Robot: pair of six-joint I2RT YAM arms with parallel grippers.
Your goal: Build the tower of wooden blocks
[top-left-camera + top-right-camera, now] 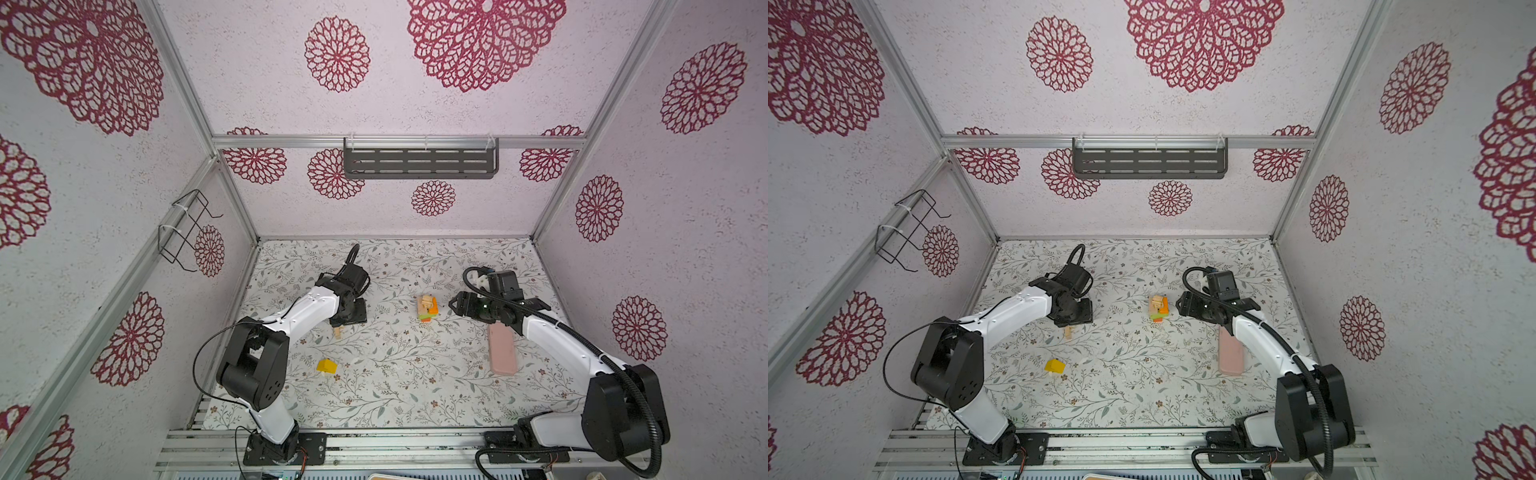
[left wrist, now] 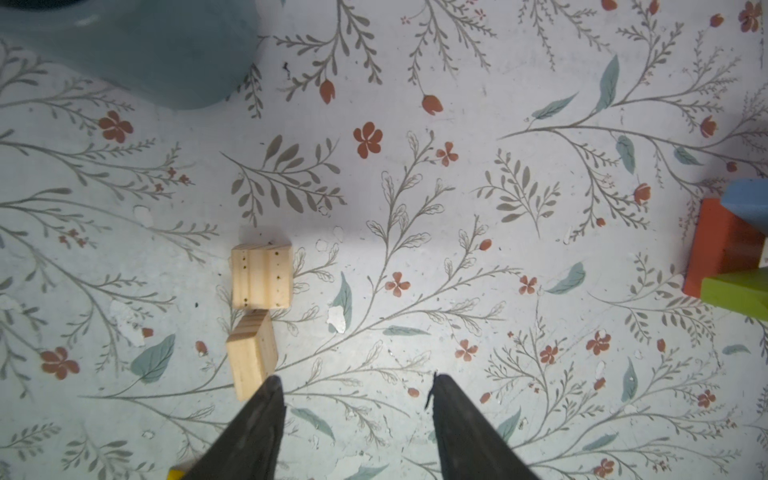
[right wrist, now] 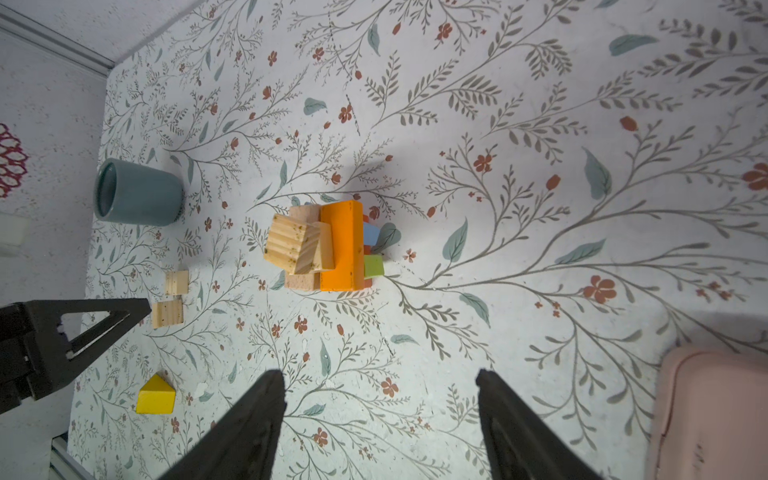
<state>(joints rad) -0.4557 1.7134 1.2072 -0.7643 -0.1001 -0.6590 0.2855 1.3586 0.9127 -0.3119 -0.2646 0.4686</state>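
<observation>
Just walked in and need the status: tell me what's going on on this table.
A block tower is under construction, currently a small uneven stack. Neither gripper holds anything. The left gripper is open beside two loose plain wood blocks, and the right gripper is open, facing the tower. A yellow block also lies loose.

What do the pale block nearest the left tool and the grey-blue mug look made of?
Pale rectangular block: bare unpainted wood, grain lines visible on its end face. Grey-blue round mug: probably glazed ceramic, smooth even surface, thick rim; could be plastic.
</observation>
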